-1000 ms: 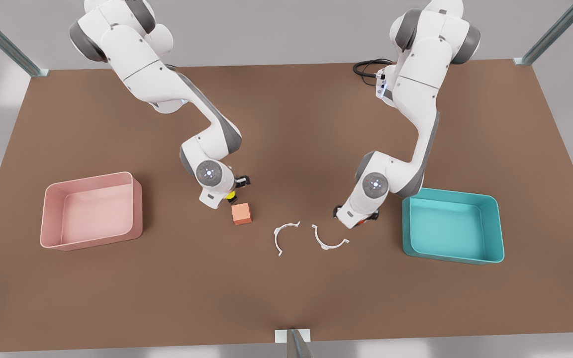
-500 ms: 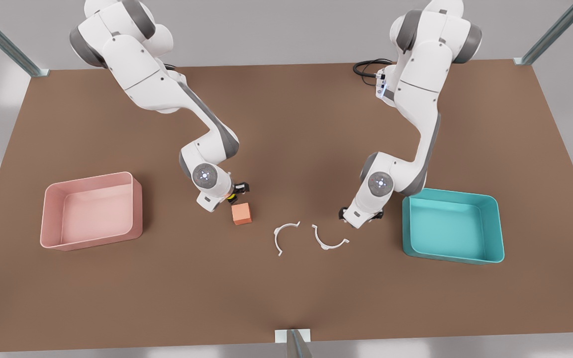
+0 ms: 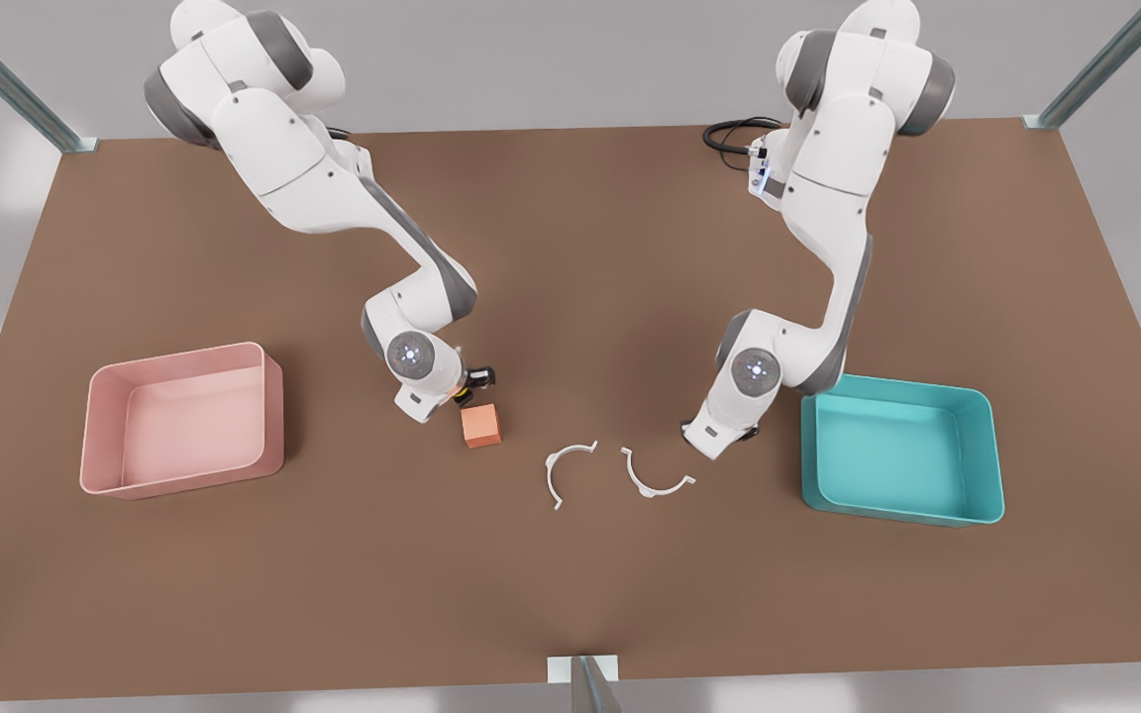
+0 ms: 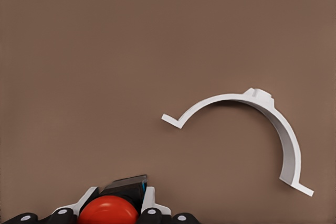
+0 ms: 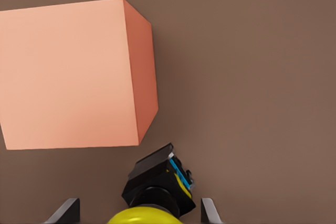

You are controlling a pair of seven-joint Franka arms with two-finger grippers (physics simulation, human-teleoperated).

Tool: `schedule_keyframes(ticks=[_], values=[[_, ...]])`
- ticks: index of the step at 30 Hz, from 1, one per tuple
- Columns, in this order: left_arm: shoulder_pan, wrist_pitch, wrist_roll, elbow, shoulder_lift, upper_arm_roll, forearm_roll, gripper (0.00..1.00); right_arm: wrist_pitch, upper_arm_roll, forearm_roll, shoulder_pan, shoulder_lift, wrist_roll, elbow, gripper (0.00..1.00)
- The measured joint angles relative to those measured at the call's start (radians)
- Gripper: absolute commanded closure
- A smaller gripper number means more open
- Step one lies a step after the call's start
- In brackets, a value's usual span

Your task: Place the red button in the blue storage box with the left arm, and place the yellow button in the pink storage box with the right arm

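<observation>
The left gripper (image 4: 113, 211) sits low over the table, between the blue storage box (image 3: 902, 451) and the nearer of the two white curved clips (image 3: 652, 475). Its jaws appear closed on the red button (image 4: 108, 211), judging by the finger tips flanking the cap, though the contact itself is cut off at the frame edge. Being so near the blue box suggests a short carry remains.

The right gripper (image 5: 140, 211) hangs just beside the salmon cube (image 5: 73, 72), slightly toward the pink storage box (image 3: 179, 416). Its fingers (image 5: 65, 209) stand either side of the yellow button (image 5: 149, 214), which lies on its side; whether they pinch it I cannot tell. The cube crowds that grasp and could be nudged.

Both boxes hold nothing.
</observation>
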Motion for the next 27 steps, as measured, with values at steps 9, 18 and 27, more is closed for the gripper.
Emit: schedule_keyframes(ticks=[9,18,27], values=[[0.196,-0.150,0.044,0.011,-0.246,0.011,0.000,0.53,0.014,-0.003,0.000,-0.012,0.010,-0.015,0.000,0.26],[0.470,-0.332,0.292,0.022,-0.275,0.013,0.000,0.55,0.022,-0.003,0.004,-0.016,0.011,-0.032,0.000,0.47],[0.493,-0.352,0.489,0.023,-0.098,0.013,-0.019,0.55,0.027,-0.002,0.017,-0.017,0.010,-0.061,0.000,0.59]])
